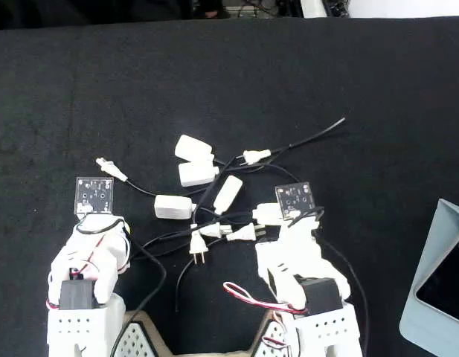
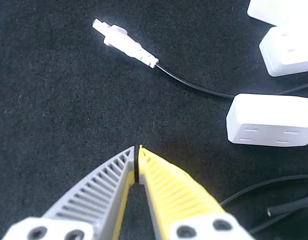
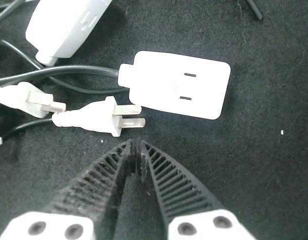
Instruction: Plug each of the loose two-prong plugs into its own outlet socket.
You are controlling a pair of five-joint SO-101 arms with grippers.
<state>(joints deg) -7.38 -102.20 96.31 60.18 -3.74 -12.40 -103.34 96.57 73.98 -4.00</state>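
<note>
My left gripper (image 2: 138, 151) is shut and empty, its grey and yellow fingers meeting over bare black cloth. Ahead of it lies a loose white plug (image 2: 125, 42) on a thin black cable, with a white outlet socket (image 2: 271, 120) off to the side. The right gripper (image 3: 136, 146) is also shut on nothing, its black fingertips just short of a two-prong plug (image 3: 96, 120). That plug's prongs point toward a white outlet socket (image 3: 176, 90) lying flat with its slots up. In the high view, several sockets (image 1: 198, 174) and plugs (image 1: 244, 233) lie tangled in black cables between the arms.
A second plug (image 3: 29, 98) and another socket (image 3: 64, 27) lie beside the right gripper. A grey-blue case (image 1: 437, 282) stands at the table's right edge. The black cloth (image 1: 363, 74) stretches bare toward the far side.
</note>
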